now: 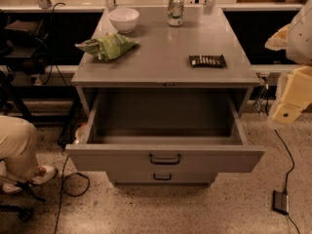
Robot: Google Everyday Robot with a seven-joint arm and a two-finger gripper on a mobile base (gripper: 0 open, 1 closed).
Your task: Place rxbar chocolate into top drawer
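A grey metal table (pixel 161 43) with a flat top fills the middle of the view. Its wide, deep grey metal top drawer (pixel 214 157) is pulled fully out from the table's front, with the inner floor and walls in plain view and a dark bar handle (pixel 165 159) at the centre of the front panel. Below it, still shut in the table's front, is a shorter drawer front (pixel 131 177) with a smaller handle.

At the table's right side, off its edge and above the floor, hangs the pale cream robot arm (pixel 300 30). Its gripper (pixel 285 112) sits well above the height of the table top and touches nothing. Whether it is released or clenched I cannot tell. To the left of the table, low down, a person's leg in beige trousers (pixel 14 145) and a white shoe (pixel 41 173) show, well apart from the drawer.

On the table top, a crumpled green snack bag (pixel 108 46) lies on the left half, with a round white bowl (pixel 124 18) just behind it towards the table's back edge. The rxbar chocolate (pixel 207 60) — a small flat bar in a black wrapper with pale lettering — lies flat on the right half of the table, near the front edge and right above the open drawer's right part. It is well apart from the bag and the bowl. A dented silver-and-green drinks can (pixel 175 9) stands upright at the table's back edge — behind the bar and well apart from it.

On the floor by the table's front left corner a dark cable (pixel 73 182) loops, and off the front right corner sits a small dark box (pixel 280 201) on a cord.
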